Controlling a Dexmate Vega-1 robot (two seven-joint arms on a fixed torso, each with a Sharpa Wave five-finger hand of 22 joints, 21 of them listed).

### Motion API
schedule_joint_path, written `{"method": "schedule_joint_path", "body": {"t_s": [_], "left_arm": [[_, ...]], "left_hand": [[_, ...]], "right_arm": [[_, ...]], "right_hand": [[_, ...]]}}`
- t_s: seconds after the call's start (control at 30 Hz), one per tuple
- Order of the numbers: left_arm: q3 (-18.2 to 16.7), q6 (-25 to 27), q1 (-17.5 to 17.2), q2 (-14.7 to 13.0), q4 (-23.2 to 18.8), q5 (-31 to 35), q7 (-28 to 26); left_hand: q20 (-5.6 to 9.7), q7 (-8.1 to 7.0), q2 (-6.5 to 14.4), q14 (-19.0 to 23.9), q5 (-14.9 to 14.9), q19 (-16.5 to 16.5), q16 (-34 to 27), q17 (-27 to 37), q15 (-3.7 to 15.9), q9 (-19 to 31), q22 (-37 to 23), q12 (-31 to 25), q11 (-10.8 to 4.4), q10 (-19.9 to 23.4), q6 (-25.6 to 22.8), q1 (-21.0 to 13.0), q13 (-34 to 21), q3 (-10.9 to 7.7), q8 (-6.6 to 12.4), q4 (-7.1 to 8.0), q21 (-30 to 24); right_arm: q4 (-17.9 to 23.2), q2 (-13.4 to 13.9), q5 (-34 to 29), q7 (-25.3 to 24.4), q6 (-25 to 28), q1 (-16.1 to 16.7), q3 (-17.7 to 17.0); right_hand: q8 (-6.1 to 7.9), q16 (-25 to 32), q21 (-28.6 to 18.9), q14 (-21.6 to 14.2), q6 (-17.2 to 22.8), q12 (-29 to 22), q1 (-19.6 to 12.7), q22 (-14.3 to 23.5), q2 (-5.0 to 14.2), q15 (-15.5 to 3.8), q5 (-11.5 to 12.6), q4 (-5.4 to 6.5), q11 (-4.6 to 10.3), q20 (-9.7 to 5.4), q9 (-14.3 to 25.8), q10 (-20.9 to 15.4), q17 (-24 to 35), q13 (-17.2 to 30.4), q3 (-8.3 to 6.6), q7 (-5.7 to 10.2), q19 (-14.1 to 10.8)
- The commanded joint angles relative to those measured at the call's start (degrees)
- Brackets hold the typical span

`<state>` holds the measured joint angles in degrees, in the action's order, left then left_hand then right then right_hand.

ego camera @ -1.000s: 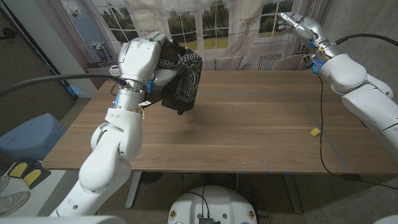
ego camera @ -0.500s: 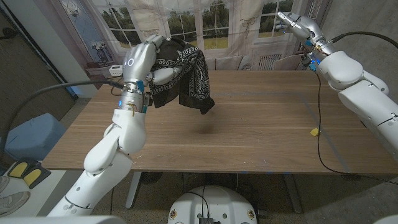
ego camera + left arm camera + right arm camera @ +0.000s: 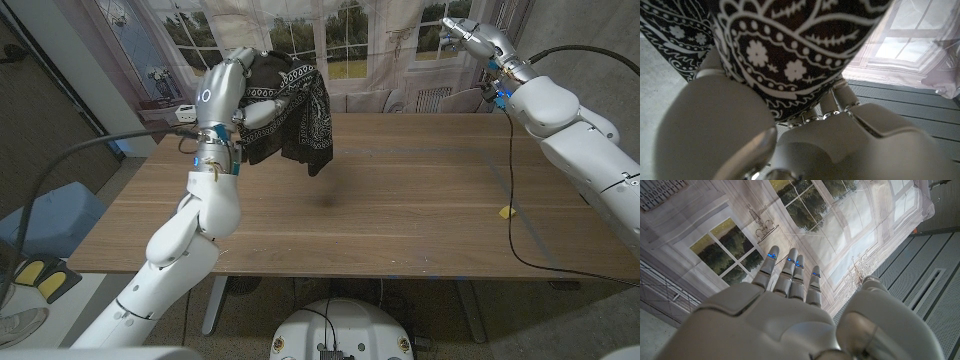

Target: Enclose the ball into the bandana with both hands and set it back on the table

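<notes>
Table [image 3: 400, 200] of pale wood spans the head view, with both arms raised above it. Left arm stands nearly upright from the near left edge, forearm vertical, its left hand [image 3: 232, 92] lifted high over the far left part of the table. That hand grasps the black paisley bandana [image 3: 290, 115], which hangs bunched from the fingers [image 3: 262, 112] clear of the wood; whether the ball is inside the cloth cannot be told. Right arm reaches up and away at the far right, right hand [image 3: 470, 35] released, fingers extended and holding nothing, well apart from the bandana. Small yellow piece [image 3: 507, 211] lies near the right edge.
</notes>
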<state>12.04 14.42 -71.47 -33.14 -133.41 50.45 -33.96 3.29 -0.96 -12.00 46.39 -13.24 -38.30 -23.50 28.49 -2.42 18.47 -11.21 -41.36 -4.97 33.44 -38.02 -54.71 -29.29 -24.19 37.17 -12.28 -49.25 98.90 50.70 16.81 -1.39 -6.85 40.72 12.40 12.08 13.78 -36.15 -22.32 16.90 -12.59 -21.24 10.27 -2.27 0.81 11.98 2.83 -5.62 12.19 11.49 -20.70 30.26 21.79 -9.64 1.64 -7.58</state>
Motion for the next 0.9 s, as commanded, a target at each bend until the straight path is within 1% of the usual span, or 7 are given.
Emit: {"method": "schedule_joint_path", "body": {"t_s": [0.03, 0.13, 0.23, 0.4, 0.53, 0.6, 0.9], "left_arm": [[8.31, 14.11, 4.15, -3.98, -0.89, 36.90, 6.84], [9.57, 15.54, 5.11, -4.39, -0.44, 44.45, 11.15], [8.66, 12.77, 5.52, -5.98, -1.77, 39.81, 14.19], [11.09, 15.30, 7.47, -5.68, 0.39, 54.54, 16.07], [11.53, 14.23, 8.19, -5.88, 0.41, 57.31, 19.09], [11.89, 12.88, 8.70, -5.48, -0.06, 59.72, 24.80], [13.78, 6.50, 11.71, -6.17, 1.71, 57.99, 36.11]], "left_hand": [[0.88, -3.09, 17.83, 6.94, -0.57, 1.76, 0.58, 0.62, 15.99, 0.16, -0.11, 0.17, -4.94, 3.02, -1.89, -19.57, -5.37, -0.83, 0.05, 1.98, -0.76], [0.96, -3.56, 17.50, 6.84, -0.57, 2.59, 0.80, 0.62, 16.06, 0.08, -0.14, 0.31, -5.28, 3.03, -2.23, -19.98, -5.15, -0.33, 0.15, 2.01, -0.93], [1.30, -4.24, 17.26, 6.95, -0.64, 3.13, 0.92, 0.64, 16.11, 0.02, -0.19, 0.27, -5.67, 3.17, -2.42, -20.69, -5.20, 0.06, 0.21, 1.92, -1.25], [1.55, -4.60, 17.25, 7.31, -0.92, 4.16, 1.02, 0.75, 16.15, -0.08, -0.33, 0.24, -5.99, 3.38, -3.19, -22.47, -5.27, 0.33, 0.51, 1.68, -1.86], [2.29, -5.78, 16.60, 7.93, -1.18, 5.05, 0.96, 1.05, 16.19, -0.20, -0.48, -0.10, -6.61, 4.02, -4.31, -24.37, -5.71, 0.94, 0.94, 1.59, -2.77], [2.39, -6.28, 16.40, 8.11, -1.26, 5.41, 0.93, 1.15, 16.19, -0.24, -0.52, -0.11, -6.60, 3.92, -4.64, -24.86, -5.90, 1.15, 1.06, 1.61, -3.01], [2.63, -6.68, 16.25, 8.23, -1.61, 7.07, 1.35, 1.15, 16.19, -0.47, -0.70, 0.05, -6.64, 3.43, -5.63, -26.56, -6.43, 1.98, 1.35, 1.97, -4.13]], "right_arm": [[-4.44, -1.11, 2.85, 4.31, -4.04, -2.23, 1.51], [-5.23, -1.46, 4.31, 5.28, -4.75, -2.33, 1.44], [-5.74, -1.33, 5.08, 6.39, -5.47, -2.46, 1.52], [-5.94, -1.10, 6.04, 7.36, -5.96, -2.57, 1.39], [-5.61, -0.53, 6.17, 7.50, -5.56, -2.36, 1.30], [-6.09, -0.59, 6.89, 8.26, -5.71, -2.43, 1.39], [-7.19, -0.83, 7.38, 9.34, -5.77, -3.33, 2.14]], "right_hand": [[-0.06, 0.16, 0.06, -0.14, 0.37, -0.01, -0.11, 0.17, 0.43, -0.38, 0.41, -0.01, 0.02, -0.03, -0.07, -0.65, -0.13, 0.04, 0.34, 0.14, -0.44], [-0.08, 0.17, 0.12, -0.16, 0.36, -0.01, -0.13, 0.18, 0.46, -0.40, 0.43, -0.04, 0.17, -0.03, -0.07, -0.65, -0.22, 0.04, 0.36, 0.14, -0.57], [-0.10, 0.22, 0.15, -0.26, 0.33, -0.01, -0.03, 0.18, 0.44, -0.36, 0.42, -0.01, 0.15, -0.04, -0.07, -0.65, -0.24, 0.04, 0.42, 0.15, -0.64], [-0.16, 0.26, 0.22, -0.32, 0.22, 0.00, 0.05, 0.19, 0.43, -0.31, 0.43, -0.01, 0.18, -0.05, -0.07, -0.66, -0.32, 0.02, 0.51, 0.19, -0.91], [-0.20, 0.28, 0.30, -0.31, 0.15, -0.08, 0.10, 0.20, 0.40, -0.30, 0.45, -0.04, -0.16, -0.04, -0.07, -0.86, -0.39, 0.03, 0.59, 0.17, -1.09], [-0.21, 0.30, 0.32, -0.35, 0.14, -0.07, 0.10, 0.20, 0.42, -0.26, 0.46, -0.04, -0.09, -0.04, -0.07, -0.85, -0.41, 0.03, 0.60, 0.17, -1.15], [-0.24, 0.48, 0.46, -0.68, 0.11, -0.14, 0.21, 0.22, 0.37, -0.16, 0.49, -0.08, -0.12, -0.04, -0.07, -1.06, -0.53, 0.02, 0.76, 0.13, -1.56]]}}
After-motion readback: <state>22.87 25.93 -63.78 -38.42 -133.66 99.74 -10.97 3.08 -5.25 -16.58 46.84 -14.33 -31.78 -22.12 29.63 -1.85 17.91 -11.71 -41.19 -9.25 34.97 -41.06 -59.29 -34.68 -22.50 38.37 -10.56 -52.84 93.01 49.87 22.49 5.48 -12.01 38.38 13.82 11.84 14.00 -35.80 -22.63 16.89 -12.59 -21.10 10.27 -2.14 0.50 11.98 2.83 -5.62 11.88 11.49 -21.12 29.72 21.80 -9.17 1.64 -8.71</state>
